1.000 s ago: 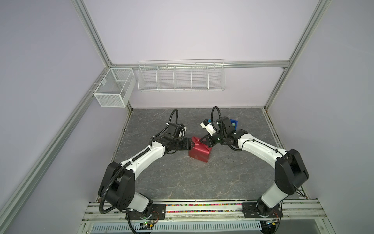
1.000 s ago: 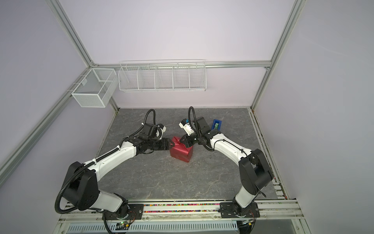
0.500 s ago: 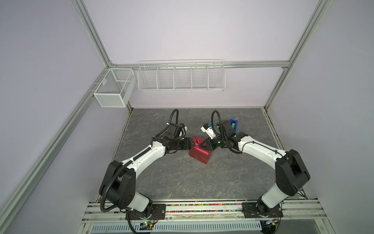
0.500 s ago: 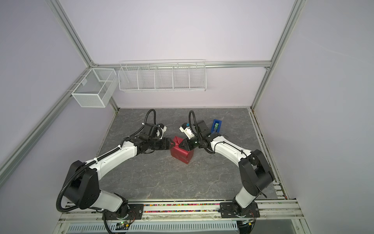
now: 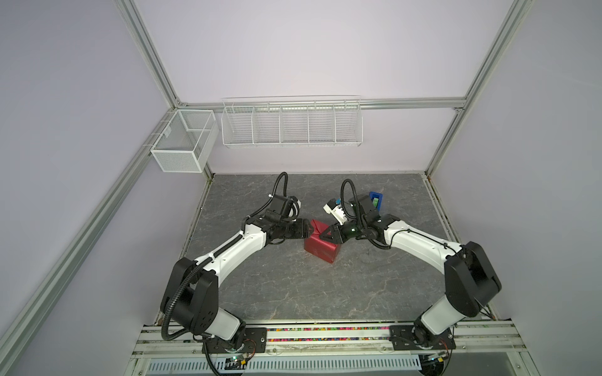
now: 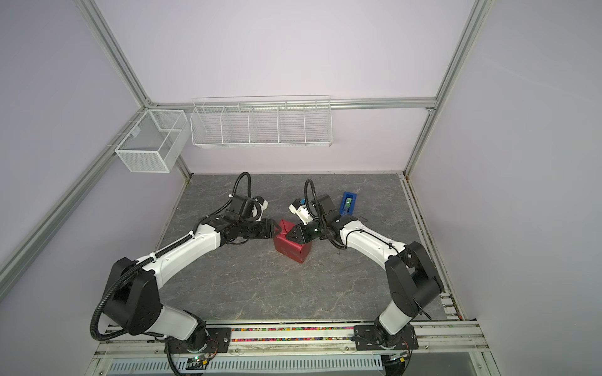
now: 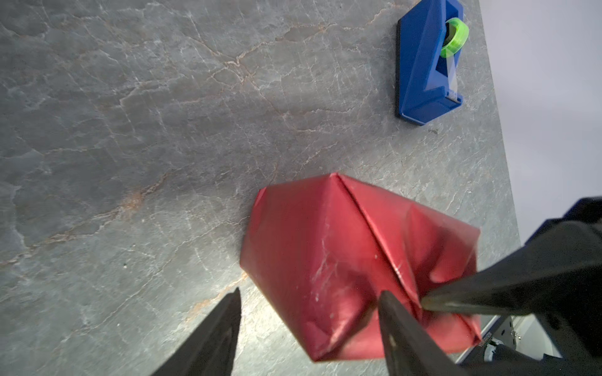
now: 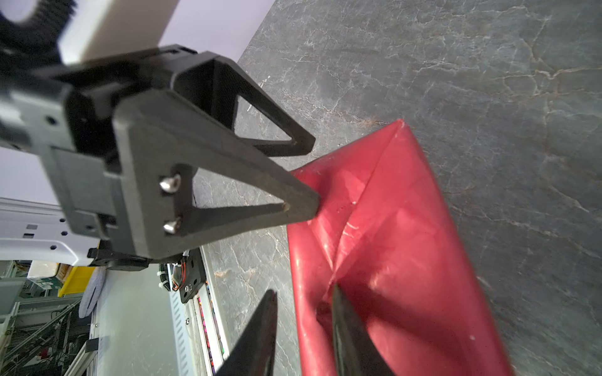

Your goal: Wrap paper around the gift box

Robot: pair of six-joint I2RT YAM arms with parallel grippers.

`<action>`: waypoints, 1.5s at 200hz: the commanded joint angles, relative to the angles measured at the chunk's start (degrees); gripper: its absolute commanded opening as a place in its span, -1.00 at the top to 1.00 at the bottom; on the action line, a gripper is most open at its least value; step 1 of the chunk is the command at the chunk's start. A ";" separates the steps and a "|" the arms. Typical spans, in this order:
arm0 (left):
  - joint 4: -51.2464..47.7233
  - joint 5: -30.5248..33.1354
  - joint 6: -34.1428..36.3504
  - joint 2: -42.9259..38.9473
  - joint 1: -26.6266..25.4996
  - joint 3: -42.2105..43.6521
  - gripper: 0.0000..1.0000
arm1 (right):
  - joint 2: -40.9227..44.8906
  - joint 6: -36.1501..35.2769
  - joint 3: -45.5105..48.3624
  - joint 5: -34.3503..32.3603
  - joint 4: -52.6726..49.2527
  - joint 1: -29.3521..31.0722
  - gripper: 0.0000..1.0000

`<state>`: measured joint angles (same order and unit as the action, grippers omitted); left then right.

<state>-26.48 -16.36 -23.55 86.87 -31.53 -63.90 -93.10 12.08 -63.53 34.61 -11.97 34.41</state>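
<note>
**Both top views.** The paper, red and creased, was folded into a block shape and stood near the middle of the grey bench. The gift box was hidden inside it. The left tool met the paper's upper left edge. The right tool lay over its top from the right. The jaw spacing was too small to judge at this range. A blue tape dispenser stood toward the back of the bench behind the right arm, well apart from the paper.

**Left wrist view.** The left tool had its jaws wide apart and gripped nothing. One finger hung over bare bench, and the other overlapped a corner of the paper. The tip of the right tool pressed on the paper beside a diagonal fold. The tape dispenser, with its green roll, lay beyond.

**Right wrist view.** The right tool had its jaws slightly apart. One finger rested in a crease of the paper, and the other sat just beside the paper's edge. The left tool was spread opposite it, with one fingertip touching the paper's folded flap and the other clear above the bench.
</note>
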 commanded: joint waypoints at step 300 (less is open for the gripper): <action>-14.54 -1.15 16.21 13.96 -0.04 -9.50 -0.35 | 7.45 27.53 7.89 -20.31 -4.44 12.80 0.41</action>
<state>-31.88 -20.80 -10.83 99.07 -31.51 -74.98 -84.29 33.28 -56.14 20.43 -19.05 47.51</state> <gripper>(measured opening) 0.672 0.306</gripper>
